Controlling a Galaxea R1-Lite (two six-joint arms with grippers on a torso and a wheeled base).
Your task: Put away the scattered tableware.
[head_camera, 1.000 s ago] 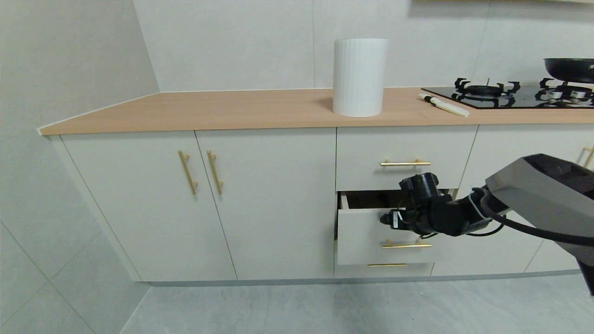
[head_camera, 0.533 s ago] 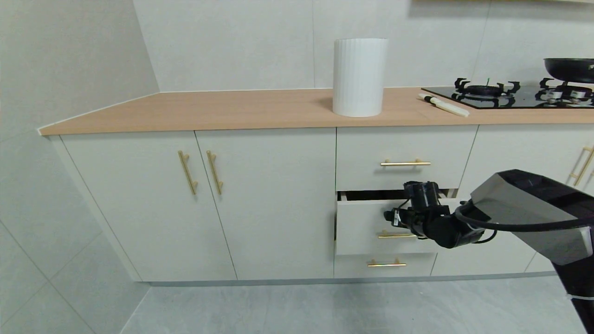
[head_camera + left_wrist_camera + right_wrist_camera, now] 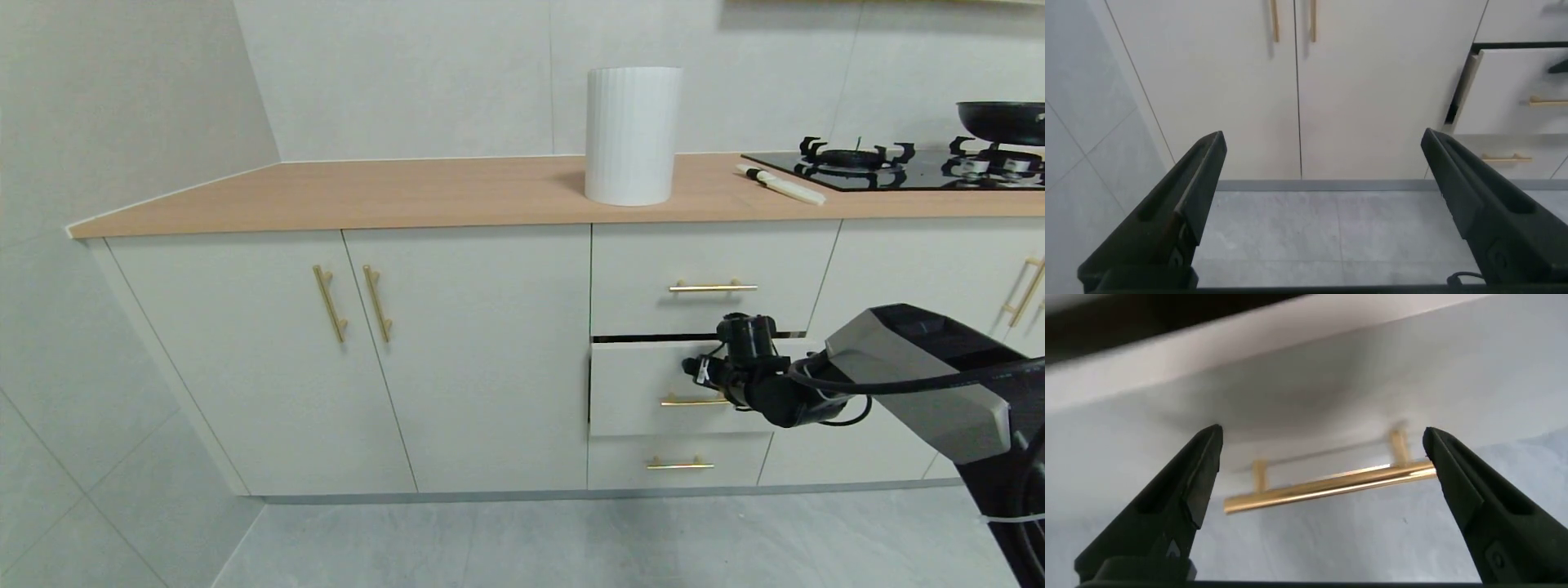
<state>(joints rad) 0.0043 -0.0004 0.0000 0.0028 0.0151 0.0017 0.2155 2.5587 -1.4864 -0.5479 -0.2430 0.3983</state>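
The middle drawer stands almost flush with the cabinet front, a thin dark gap along its top. My right gripper is against the drawer front just above its gold handle. In the right wrist view that gripper is open, its fingers spread wide with the handle close ahead between them. My left gripper hangs open and holds nothing, low before the cabinet doors, with the drawer off to one side. A white-handled knife lies on the countertop beside the stove.
A tall white ribbed canister stands on the wooden counter. The gas stove with a black pan is at the far right. Two cupboard doors are shut on the left; grey floor lies below.
The middle drawer has gone from pulled out to nearly shut. My right arm has moved in toward the cabinet with it, gripper staying at the drawer front.
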